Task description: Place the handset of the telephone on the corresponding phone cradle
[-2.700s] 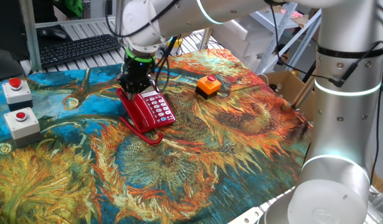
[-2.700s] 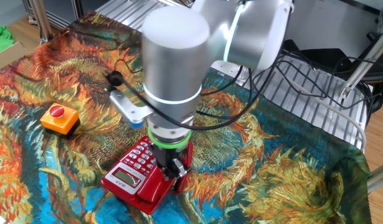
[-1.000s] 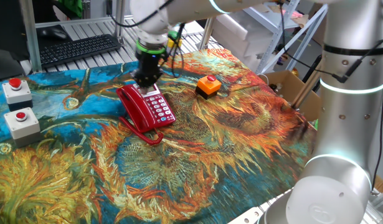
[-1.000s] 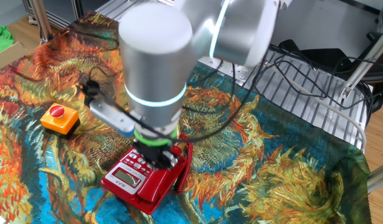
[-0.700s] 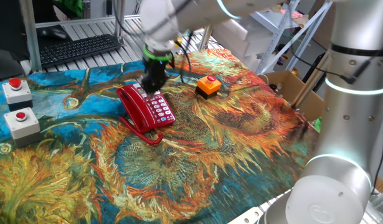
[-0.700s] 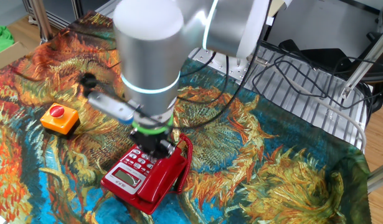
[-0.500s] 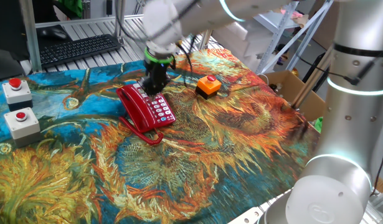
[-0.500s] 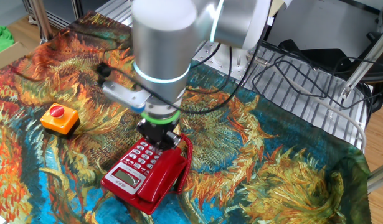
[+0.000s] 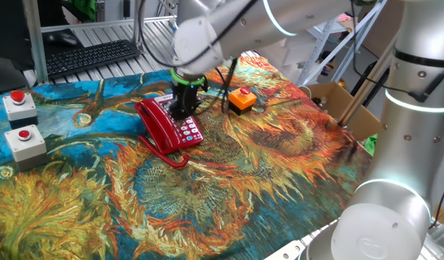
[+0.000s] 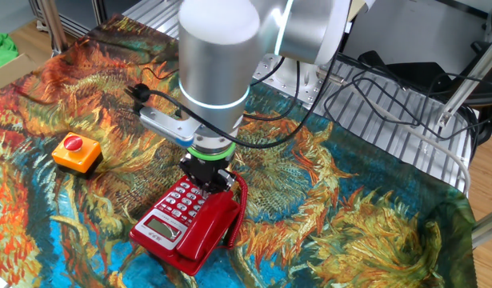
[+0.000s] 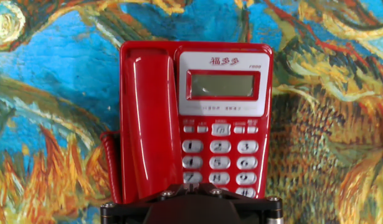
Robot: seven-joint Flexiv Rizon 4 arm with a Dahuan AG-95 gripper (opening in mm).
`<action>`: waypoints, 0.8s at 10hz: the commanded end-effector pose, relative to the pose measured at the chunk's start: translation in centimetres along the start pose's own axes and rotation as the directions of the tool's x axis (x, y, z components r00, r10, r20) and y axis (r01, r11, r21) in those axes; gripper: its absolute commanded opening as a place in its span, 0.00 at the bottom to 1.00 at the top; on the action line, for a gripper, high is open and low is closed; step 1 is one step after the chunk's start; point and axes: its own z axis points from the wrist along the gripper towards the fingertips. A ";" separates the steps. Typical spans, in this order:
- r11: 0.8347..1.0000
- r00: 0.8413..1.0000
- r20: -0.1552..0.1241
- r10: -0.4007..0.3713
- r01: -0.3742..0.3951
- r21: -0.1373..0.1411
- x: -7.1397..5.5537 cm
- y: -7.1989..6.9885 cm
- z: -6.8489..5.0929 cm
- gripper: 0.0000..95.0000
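The red telephone [image 11: 222, 124] lies flat on the painted cloth, also in one fixed view [image 9: 187, 130] and the other fixed view [image 10: 167, 226]. The glossy red handset [image 11: 147, 124] lies lengthwise in the phone cradle on the keypad-free side and hides the channel. It shows in both fixed views too [image 9: 154, 124] [image 10: 212, 230]. Its red cord [image 10: 242, 202] curls beside the phone. My gripper [image 11: 185, 186] hovers just above the lower keypad end, fingers together and holding nothing. It also shows in the fixed views [image 9: 182, 112] [image 10: 204, 178].
An orange button box [image 9: 242, 100] sits right of the phone, but left of it in the other fixed view [image 10: 76, 152]. Two grey boxes with red buttons [image 9: 19, 105] [image 9: 25, 141] stand at the left. A keyboard [image 9: 92, 56] lies behind the cloth. A cardboard box [image 9: 337, 101] stands off the right edge.
My gripper has left the handset's end and shifted over to the keypad side of the phone. The handset stays lying in the cradle.
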 end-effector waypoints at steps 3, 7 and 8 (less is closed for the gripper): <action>1.000 1.000 0.016 0.025 -0.024 -0.015 0.1 0.2 1.0 0.00; 0.996 0.997 0.016 0.070 -0.069 -0.061 0.1 0.2 1.3 0.00; 0.993 0.996 0.014 0.086 -0.085 -0.077 0.1 0.2 1.4 0.00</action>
